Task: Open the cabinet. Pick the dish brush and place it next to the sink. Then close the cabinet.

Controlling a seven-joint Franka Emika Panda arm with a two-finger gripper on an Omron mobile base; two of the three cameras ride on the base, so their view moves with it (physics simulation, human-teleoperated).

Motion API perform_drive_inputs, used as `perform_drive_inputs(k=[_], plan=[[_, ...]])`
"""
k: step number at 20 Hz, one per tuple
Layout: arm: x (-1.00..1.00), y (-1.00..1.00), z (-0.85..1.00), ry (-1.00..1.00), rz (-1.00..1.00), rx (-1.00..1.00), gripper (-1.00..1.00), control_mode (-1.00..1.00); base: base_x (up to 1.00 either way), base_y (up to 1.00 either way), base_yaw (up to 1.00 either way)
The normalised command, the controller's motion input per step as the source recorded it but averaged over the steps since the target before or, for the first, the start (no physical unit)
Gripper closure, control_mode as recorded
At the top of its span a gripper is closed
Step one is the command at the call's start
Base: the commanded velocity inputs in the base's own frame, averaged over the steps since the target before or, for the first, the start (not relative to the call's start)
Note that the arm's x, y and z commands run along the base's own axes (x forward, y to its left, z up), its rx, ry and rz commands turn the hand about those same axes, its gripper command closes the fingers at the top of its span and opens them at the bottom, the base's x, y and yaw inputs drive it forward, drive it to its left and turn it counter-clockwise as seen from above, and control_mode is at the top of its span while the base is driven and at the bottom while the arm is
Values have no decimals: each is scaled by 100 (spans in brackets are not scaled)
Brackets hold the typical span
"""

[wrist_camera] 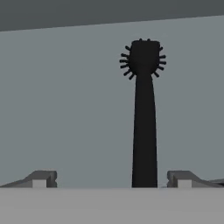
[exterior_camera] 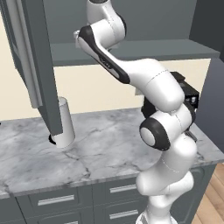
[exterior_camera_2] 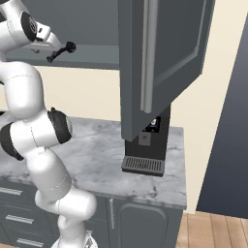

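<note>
The cabinet stands open: its left door [exterior_camera: 30, 57] swings out over the counter and its right door [exterior_camera_2: 160, 58] hangs open too. The dish brush [wrist_camera: 144, 109] is all black and lies on the grey shelf [wrist_camera: 65, 109], bristle head pointing away from the hand. My gripper [wrist_camera: 111, 180] is open, level with the end of the handle, which lies between the fingertips and closer to the right one [wrist_camera: 183, 178]. From the right base view the dish brush [exterior_camera_2: 62, 51] shows on the shelf just beyond my hand. The sink is out of view.
A white paper-towel roll [exterior_camera: 65, 124] stands on the marble counter [exterior_camera: 109, 148] under the left door. A dark coffee machine [exterior_camera_2: 145, 145] sits below the right door. Drawers [exterior_camera: 57, 200] with horizontal handles line the counter front.
</note>
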Motion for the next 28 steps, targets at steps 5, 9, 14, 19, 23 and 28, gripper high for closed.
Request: perform_drive_inputs(k=[5,9,14,19,23,28], plan=[[19,0,-23,0,0,-1,-100,-100,0,0,0],[46,0,-35,0,0,0,-100,-100,0,0,0],[50,0,-9,-1,1,0,-100,-100,0,0,0],[23,-22,0,0,0,0,-100,-100,0,0,0],[8,-32,-4,0,0,0,-100,-100,0,0,0],[-1,-6,-45,0,0,0,-100,-100,0,0,0]])
